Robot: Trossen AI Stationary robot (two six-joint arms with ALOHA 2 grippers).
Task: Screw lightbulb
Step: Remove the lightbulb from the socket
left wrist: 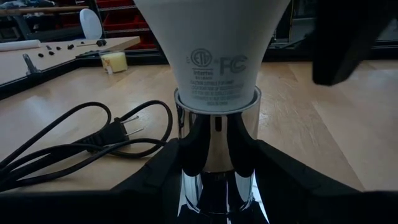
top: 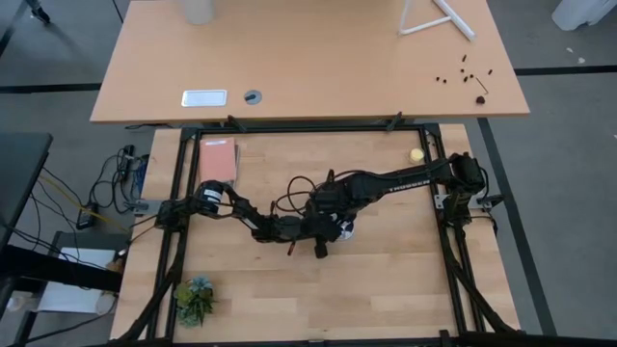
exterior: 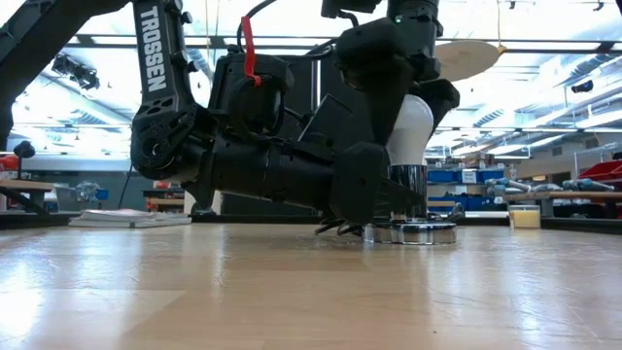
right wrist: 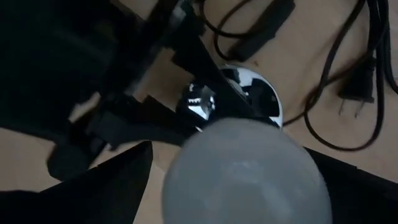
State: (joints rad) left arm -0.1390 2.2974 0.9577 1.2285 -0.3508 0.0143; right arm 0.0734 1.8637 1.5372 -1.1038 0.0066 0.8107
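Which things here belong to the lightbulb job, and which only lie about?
Job: lightbulb; silver socket, held by left gripper; its black cord; right gripper around the globe.
Lying about: yellow candle; red book; small plant.

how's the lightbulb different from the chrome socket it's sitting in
The lightbulb is matte white and flares wide upward; the chrome socket is a mirror-shiny, narrow cylinder. The bulb stands free on top, while the left pincer holds the socket on both sides. Both stand upright, in line.
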